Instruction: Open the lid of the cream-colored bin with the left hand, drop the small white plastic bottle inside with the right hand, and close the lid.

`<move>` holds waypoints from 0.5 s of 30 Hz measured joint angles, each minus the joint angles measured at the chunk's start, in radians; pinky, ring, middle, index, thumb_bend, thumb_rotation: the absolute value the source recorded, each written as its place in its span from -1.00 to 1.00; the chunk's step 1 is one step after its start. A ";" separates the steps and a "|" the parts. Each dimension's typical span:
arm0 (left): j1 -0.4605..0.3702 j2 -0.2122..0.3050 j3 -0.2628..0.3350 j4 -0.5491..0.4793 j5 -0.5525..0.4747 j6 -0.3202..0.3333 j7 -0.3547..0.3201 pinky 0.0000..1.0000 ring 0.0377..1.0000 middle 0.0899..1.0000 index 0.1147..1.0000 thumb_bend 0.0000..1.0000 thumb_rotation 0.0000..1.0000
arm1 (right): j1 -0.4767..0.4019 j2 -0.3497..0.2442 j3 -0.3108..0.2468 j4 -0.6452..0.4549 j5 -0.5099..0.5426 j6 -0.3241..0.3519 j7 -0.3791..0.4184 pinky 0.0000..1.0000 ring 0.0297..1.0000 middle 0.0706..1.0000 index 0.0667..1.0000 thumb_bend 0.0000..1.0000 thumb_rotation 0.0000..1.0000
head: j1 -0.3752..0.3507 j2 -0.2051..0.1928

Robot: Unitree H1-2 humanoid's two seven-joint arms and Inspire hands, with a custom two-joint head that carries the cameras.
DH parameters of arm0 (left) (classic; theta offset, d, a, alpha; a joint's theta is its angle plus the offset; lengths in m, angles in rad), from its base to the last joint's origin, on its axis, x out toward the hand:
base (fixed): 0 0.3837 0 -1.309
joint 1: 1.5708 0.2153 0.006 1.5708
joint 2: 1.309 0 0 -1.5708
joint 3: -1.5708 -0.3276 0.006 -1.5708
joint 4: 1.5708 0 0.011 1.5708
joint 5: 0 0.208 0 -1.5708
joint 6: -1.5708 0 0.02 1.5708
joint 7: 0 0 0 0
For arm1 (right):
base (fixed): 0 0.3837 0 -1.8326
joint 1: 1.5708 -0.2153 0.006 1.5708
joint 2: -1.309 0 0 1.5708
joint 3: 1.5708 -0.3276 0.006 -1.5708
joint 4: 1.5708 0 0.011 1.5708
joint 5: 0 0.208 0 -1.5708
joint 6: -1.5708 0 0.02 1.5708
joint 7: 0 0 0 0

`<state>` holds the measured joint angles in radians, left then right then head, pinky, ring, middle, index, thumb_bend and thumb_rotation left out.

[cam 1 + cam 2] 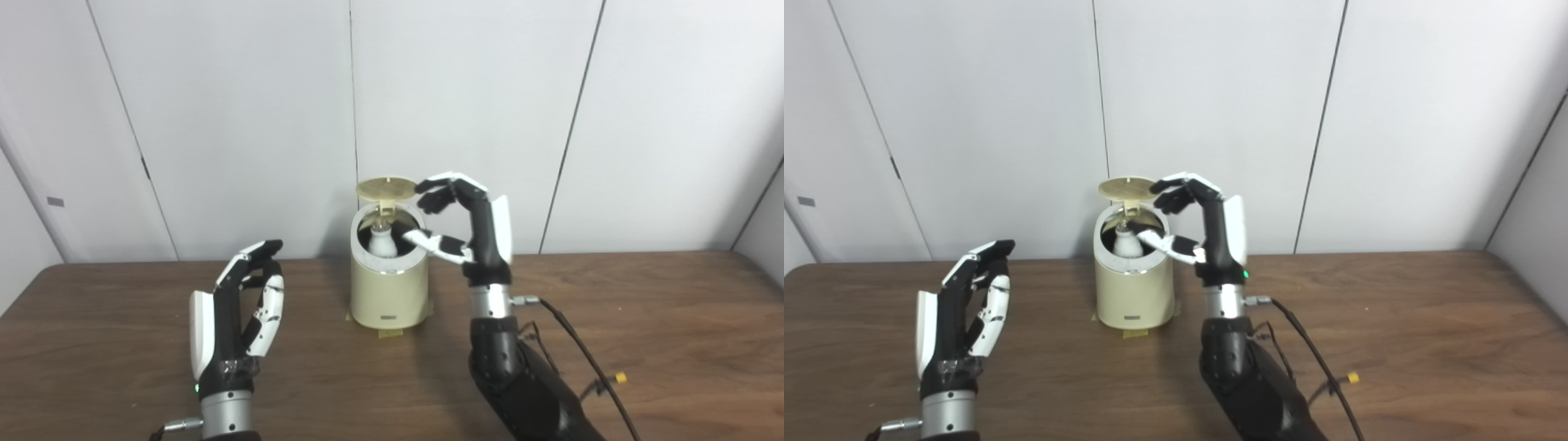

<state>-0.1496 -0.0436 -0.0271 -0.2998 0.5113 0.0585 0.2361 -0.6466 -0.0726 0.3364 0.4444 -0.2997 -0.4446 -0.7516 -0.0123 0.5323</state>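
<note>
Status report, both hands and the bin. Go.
Left hand open, idle. Right hand open beside bin. Lid up, bottle inside. Right hand blocking the lid.

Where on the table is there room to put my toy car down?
The wide bare stretch of the table to the right of the right arm is free, and so is the front strip between the left hand and that arm. It is crowded around the bin, where the right hand reaches over its open top.
</note>
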 measured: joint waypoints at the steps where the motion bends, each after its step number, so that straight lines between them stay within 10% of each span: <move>1: 0.000 0.001 0.002 0.000 0.000 0.000 0.000 0.33 0.50 0.47 0.42 -0.50 0.46 | 0.016 0.009 -0.019 -0.030 0.008 0.000 -0.007 -0.06 0.06 0.12 -0.09 0.04 -0.66 | 0.000 0.000; 3: 0.000 0.002 0.001 0.000 0.000 0.000 0.000 0.33 0.50 0.47 0.42 -0.50 0.46 | 0.039 0.021 -0.060 -0.090 0.032 0.001 -0.016 0.06 0.20 0.30 0.26 0.46 -0.22 | -0.002 -0.002; 6: 0.000 0.003 0.003 0.001 -0.001 0.000 0.000 0.34 0.50 0.47 0.42 -0.49 0.45 | 0.067 0.027 -0.124 -0.183 0.047 0.001 -0.013 -0.05 0.16 0.33 0.39 0.49 0.02 | -0.002 -0.002; 10: 0.000 0.003 0.005 0.002 -0.006 0.000 0.000 0.36 0.51 0.47 0.42 -0.47 0.45 | 0.122 0.012 -0.174 -0.335 0.067 -0.002 0.006 -0.24 -0.17 -0.15 -0.06 0.06 -0.60 | -0.005 -0.005; 15: 0.000 0.005 0.006 0.002 -0.007 -0.003 0.000 0.35 0.50 0.47 0.42 -0.48 0.46 | 0.197 -0.004 -0.256 -0.376 0.122 0.004 0.080 -0.17 -0.22 -0.24 -0.11 0.01 -0.68 | -0.003 -0.006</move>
<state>-0.1498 -0.0385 -0.0214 -0.2976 0.5038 0.0559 0.2361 -0.4494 -0.0767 0.0800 0.0684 -0.1781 -0.4404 -0.6719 -0.0153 0.5262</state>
